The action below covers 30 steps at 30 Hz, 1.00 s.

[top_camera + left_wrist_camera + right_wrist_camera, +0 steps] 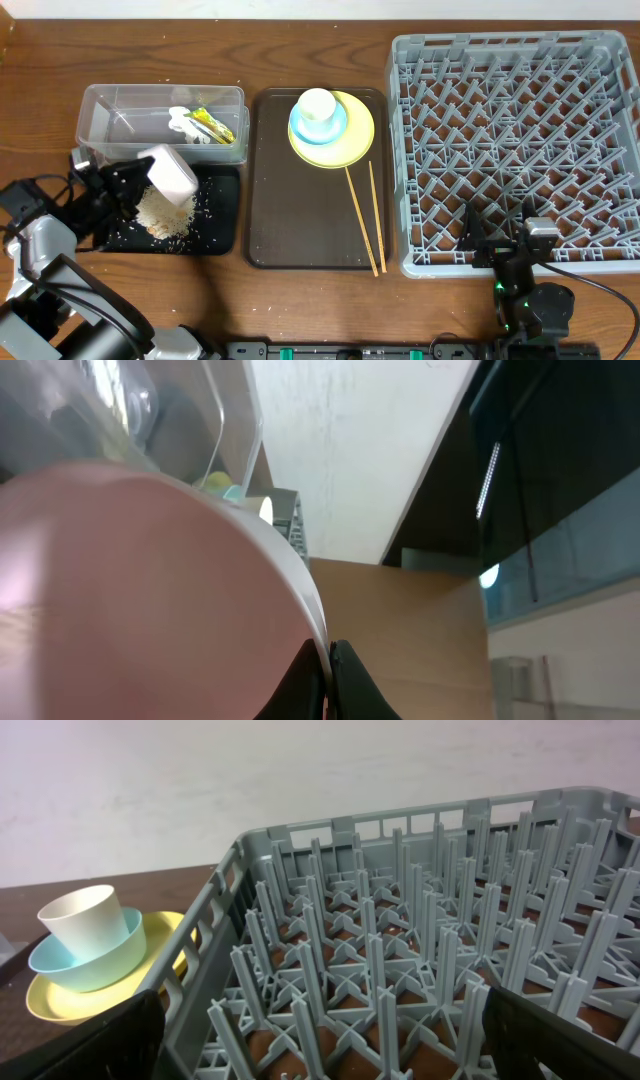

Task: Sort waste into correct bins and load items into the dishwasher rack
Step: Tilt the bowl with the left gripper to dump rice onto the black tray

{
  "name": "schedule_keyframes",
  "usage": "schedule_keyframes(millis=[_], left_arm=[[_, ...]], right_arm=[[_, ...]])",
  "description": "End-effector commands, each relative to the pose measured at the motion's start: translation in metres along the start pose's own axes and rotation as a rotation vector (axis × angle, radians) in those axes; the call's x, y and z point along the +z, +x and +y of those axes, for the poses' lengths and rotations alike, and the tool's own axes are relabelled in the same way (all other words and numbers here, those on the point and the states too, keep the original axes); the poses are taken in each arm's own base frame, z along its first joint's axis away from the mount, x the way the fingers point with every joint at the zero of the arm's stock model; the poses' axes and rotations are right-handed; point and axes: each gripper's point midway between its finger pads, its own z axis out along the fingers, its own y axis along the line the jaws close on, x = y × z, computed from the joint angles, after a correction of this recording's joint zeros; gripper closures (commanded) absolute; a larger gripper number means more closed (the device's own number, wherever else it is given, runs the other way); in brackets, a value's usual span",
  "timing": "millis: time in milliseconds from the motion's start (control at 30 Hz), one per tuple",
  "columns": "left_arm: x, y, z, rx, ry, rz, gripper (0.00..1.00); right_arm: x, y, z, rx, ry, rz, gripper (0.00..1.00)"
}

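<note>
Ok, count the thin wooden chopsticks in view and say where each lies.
2 chopsticks, both on the dark brown rectangular serving tray, right side: one slants from the round yellow plate toward the near corner, the other lies just right of it. None appears hidden.

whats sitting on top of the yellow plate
A light blue dish sits on the yellow plate, with a small white cup standing inside it. The dish's bottom and the plate's middle are covered.
</note>
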Motion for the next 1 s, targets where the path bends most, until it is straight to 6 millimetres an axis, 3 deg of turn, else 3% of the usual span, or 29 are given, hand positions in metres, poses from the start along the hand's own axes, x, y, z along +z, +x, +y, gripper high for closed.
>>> schedule_keyframes(millis=[0, 133, 967], left_arm=[[-0.0027, 0.0023, -0.0053, 0.05, 0.026, 0.001, 0.94], [-0.0029, 0.0065, -0.0047, -0.02, 0.025, 0.004, 0.94], [-0.003, 0.0089, -0.0048, -0.017, 0.023, 0.004, 0.94]], right_arm=[[0.0, 0.0014, -0.003, -0.014, 0.012, 0.004, 0.01], [0.0, 0.0014, -0.003, -0.013, 0.012, 0.004, 0.01], [0.0, 0.0013, -0.0031, -0.014, 0.013, 0.004, 0.01]])
